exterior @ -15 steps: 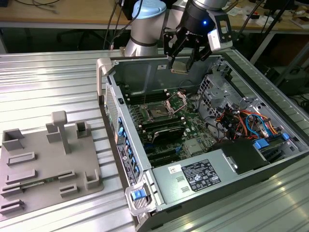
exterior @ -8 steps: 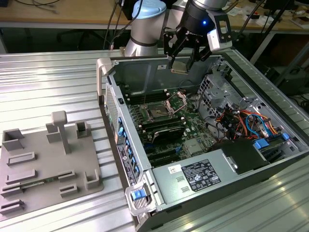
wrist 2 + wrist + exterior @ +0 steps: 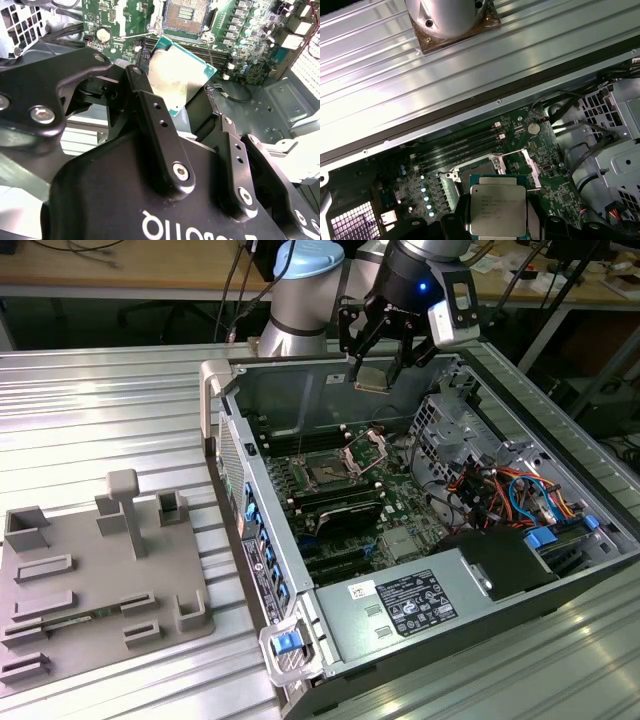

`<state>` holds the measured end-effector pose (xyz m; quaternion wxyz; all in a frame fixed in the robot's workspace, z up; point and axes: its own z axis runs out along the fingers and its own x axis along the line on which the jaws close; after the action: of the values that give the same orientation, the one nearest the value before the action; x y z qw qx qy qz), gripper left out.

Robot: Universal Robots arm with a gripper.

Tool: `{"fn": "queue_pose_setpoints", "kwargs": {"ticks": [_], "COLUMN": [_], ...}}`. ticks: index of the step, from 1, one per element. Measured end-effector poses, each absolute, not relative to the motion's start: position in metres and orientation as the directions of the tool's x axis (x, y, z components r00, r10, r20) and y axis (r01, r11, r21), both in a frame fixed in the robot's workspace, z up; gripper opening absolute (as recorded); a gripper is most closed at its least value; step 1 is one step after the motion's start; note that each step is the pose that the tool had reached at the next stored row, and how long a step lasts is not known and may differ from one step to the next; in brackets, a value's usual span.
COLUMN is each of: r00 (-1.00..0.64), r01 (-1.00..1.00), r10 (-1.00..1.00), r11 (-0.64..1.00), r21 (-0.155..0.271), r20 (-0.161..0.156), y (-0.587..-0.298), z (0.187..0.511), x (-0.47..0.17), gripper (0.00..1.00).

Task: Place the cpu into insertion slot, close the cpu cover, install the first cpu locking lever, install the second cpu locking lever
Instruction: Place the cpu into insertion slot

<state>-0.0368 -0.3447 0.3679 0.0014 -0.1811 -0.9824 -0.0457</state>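
One chip (image 3: 372, 378) here, and the pincer (image 3: 378, 367) is clamped on it, one black finger (image 3: 150, 112) on each of two opposite edges, so two fingers total. It hangs above the open computer case (image 3: 480, 570) and touches nothing else.

In the first wrist view the chip (image 3: 497, 212) shows a silver-grey top with a few lines of tiny print. In the second wrist view the chip (image 3: 177, 80) shows a tan-gold underside with a green border.

Below the pincer, on the green board (image 3: 400, 520), sits the one square socket (image 3: 325, 472) with its gold contacts bare. Its silver cover (image 3: 365, 448) stands raised just beside it.

The power supply (image 3: 420, 600) wears a white printed label. Well away from the pincer, one grey plate (image 3: 100, 580) of holders lies on the ribbed tabletop (image 3: 120, 410).
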Motion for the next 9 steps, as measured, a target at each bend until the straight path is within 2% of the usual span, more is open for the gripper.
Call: {"fn": "queue_pose_setpoints", "kwargs": {"ticks": [9], "r00": [-0.925], "r01": [0.381], "r10": [0.381], "r11": [0.920], "r21": [0.089], "r20": [0.019], "y": [-0.3446], "z": [0.3679], "x": [-0.0368], "gripper": [0.55]}}
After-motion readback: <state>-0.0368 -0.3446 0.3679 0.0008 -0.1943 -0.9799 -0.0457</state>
